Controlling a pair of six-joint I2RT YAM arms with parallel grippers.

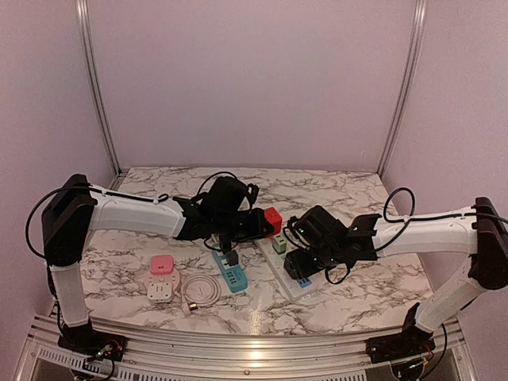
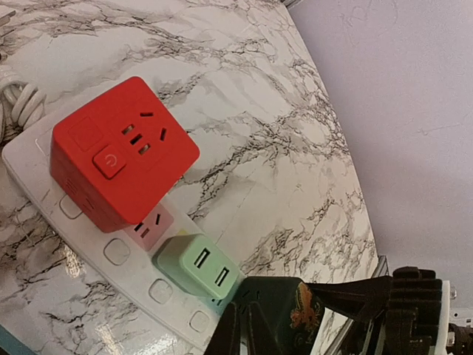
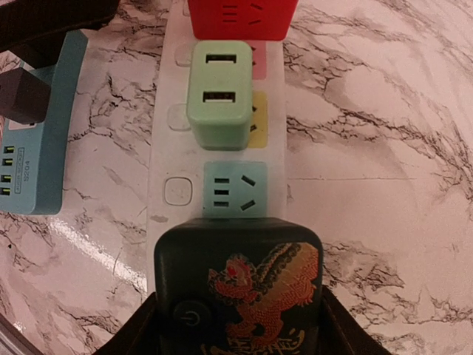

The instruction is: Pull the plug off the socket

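Where one white strip (image 3: 174, 148) lies, one cube (image 3: 242, 18), charger (image 3: 220, 92), black plug (image 3: 240, 285)

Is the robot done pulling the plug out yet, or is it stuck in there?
Not done yet. Nothing looks unplugged: the red cube, the green charger and the black dragon plug all seem to sit on the white power strip. In hand: the right gripper is closed around the black dragon plug, one finger on each side. Left to do: lift that plug straight off its socket.
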